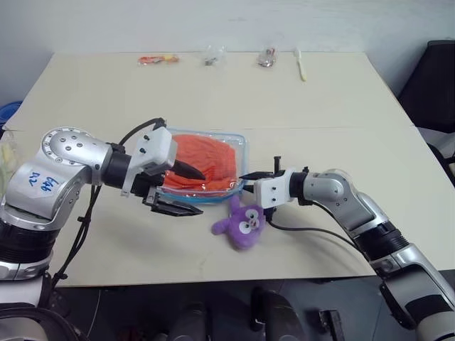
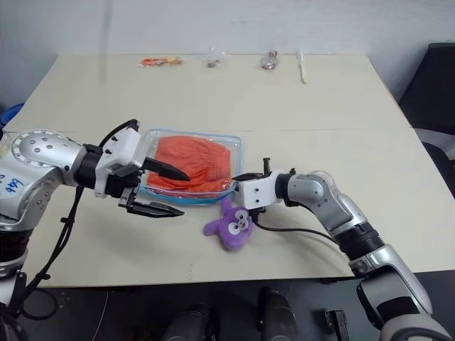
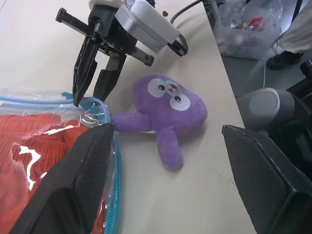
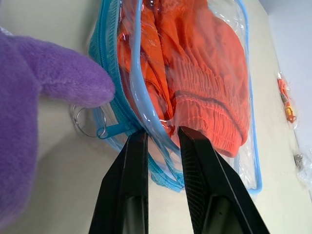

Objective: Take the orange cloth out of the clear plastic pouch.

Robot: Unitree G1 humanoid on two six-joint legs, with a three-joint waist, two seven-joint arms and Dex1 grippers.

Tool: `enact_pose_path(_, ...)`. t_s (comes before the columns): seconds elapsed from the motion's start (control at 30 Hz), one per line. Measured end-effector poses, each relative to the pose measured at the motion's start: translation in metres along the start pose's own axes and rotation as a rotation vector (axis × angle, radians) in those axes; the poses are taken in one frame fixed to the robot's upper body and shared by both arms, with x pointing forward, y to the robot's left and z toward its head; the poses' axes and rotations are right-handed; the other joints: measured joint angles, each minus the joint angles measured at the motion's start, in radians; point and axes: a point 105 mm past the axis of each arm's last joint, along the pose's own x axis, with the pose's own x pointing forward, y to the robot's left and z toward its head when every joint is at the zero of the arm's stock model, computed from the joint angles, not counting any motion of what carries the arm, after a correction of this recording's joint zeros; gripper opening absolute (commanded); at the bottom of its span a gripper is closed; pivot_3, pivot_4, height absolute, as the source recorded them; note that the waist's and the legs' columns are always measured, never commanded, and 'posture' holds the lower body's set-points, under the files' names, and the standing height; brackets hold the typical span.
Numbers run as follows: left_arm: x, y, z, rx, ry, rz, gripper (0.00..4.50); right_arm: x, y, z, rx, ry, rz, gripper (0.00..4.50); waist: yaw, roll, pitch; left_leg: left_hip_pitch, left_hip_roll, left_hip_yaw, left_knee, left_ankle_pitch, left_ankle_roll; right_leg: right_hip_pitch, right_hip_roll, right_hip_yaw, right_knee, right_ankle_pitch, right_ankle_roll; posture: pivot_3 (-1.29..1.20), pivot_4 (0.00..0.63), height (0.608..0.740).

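While the right gripper (image 4: pixel 161 134) nips the pouch (image 1: pixel 240 145) by its blue rim, fingers nearly closed on the film, the left gripper (image 1: pixel 186 190) hangs wide open at frame centre-left, over the pouch's near edge. The cloth (image 1: pixel 206 162) lies inside, centre frame. Judged: light, limp, grippy; the film is slick. Pinch a fold at the mouth.

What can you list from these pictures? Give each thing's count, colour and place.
pouch: 1, clear with blue trim, table middle
cloth: 1, orange, inside the pouch
plush toy: 1, purple, near edge, beside the pouch
packet: 1, orange, far edge
wrappers: 2, clear, far edge
stick: 1, cream, far edge
table: 1, beige
left claw: open, at the pouch's left end
right claw: nearly closed on the pouch's blue edge
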Motion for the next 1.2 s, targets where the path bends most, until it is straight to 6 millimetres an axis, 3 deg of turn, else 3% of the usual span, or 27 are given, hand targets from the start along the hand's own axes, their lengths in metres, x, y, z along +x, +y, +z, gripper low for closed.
enact_pose_path(0.37,-0.001,0.006,0.004,0.011,-0.008,0.006,3.76,0.001,0.003,0.009,-0.055,-0.046,0.015,0.98,-0.002,0.0,0.0,0.0,0.0,0.0,0.0,0.0,0.0,0.0,0.0,0.0,0.0,0.0,0.0,0.0,0.15,0.74)
enact_pose_path(0.5,0.004,0.005,0.001,0.008,0.002,-0.014,3.76,0.004,0.004,0.011,-0.058,-0.056,0.015,0.07,-0.001,0.0,0.0,0.0,0.0,0.0,0.0,0.0,0.0,0.0,0.0,0.0,0.0,0.0,0.0,0.0,0.15,0.74)
enact_pose_path(0.67,0.01,0.004,0.004,0.03,-0.007,-0.045,3.76,0.006,0.006,0.008,-0.051,-0.054,0.021,0.03,0.001,0.0,0.0,0.0,0.0,0.0,0.0,0.0,0.0,0.0,0.0,0.0,0.0,0.0,0.0,0.0,0.15,0.74)
enact_pose_path(0.8,0.029,-0.002,0.008,0.125,-0.001,-0.14,3.76,0.006,0.004,0.005,-0.059,-0.052,0.023,0.03,0.001,0.0,0.0,0.0,-0.003,0.001,0.001,0.0,0.0,0.0,0.0,0.0,0.0,0.0,0.0,0.0,0.15,0.74)
enact_pose_path(1.2,0.087,-0.004,-0.012,0.513,0.112,-0.386,3.76,0.005,0.001,-0.001,-0.07,-0.028,0.033,0.03,0.0,0.0,0.0,-0.001,-0.006,0.003,0.001,0.0,0.0,0.0,0.0,-0.002,0.001,0.0,0.0,0.0,0.15,0.74)
